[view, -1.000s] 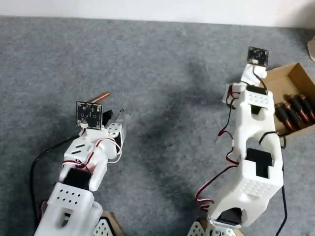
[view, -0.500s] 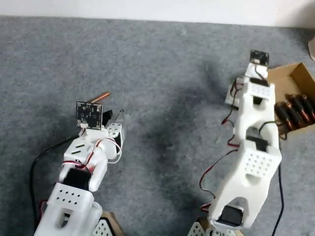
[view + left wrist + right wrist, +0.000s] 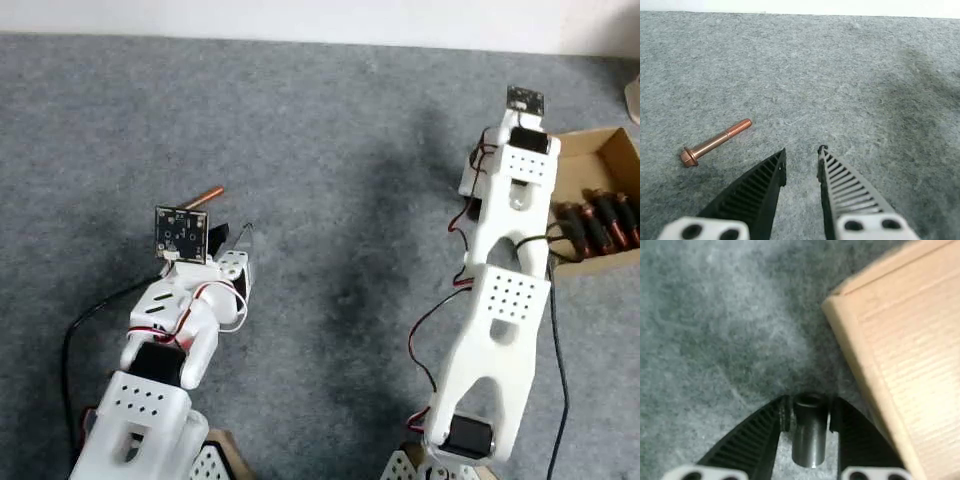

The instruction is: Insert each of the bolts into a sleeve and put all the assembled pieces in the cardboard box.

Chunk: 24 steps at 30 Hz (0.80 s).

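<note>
Beside the box (image 3: 905,355), we see our right claw (image 3: 808,401) closing on a black sleeve (image 3: 809,440); our left claw (image 3: 801,156) hangs slightly parted near the copper bolt (image 3: 715,143) on the carpet (image 3: 865,75).

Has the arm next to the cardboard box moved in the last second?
Yes. The right arm has stretched out from its base, its wrist now farther along the cardboard box's side.
</note>
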Motion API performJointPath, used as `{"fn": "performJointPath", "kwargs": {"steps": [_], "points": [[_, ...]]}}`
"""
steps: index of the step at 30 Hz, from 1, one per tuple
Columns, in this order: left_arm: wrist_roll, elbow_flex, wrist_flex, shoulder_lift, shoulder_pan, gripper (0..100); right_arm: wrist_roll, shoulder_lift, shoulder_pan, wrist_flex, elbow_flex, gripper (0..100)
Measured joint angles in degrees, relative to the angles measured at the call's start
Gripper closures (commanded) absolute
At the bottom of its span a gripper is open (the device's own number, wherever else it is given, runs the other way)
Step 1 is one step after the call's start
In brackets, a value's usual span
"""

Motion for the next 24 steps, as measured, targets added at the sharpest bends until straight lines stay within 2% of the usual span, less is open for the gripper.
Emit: {"fn": "performJointPath", "kwargs": {"steps": [4, 16, 24], "points": [[0.00, 0.00, 0.00, 0.00, -0.09, 89, 0.00, 4.04, 0.26, 4.57, -8.97, 99.8], [-0.18, 0.00, 0.00, 0.00, -0.09, 89, 0.09, 8.97, 0.09, 16.88, -29.10, 99.3], [-0.18, 0.00, 0.00, 0.00, -0.09, 89, 0.09, 8.97, 0.18, 17.41, -30.42, 99.3]]}}
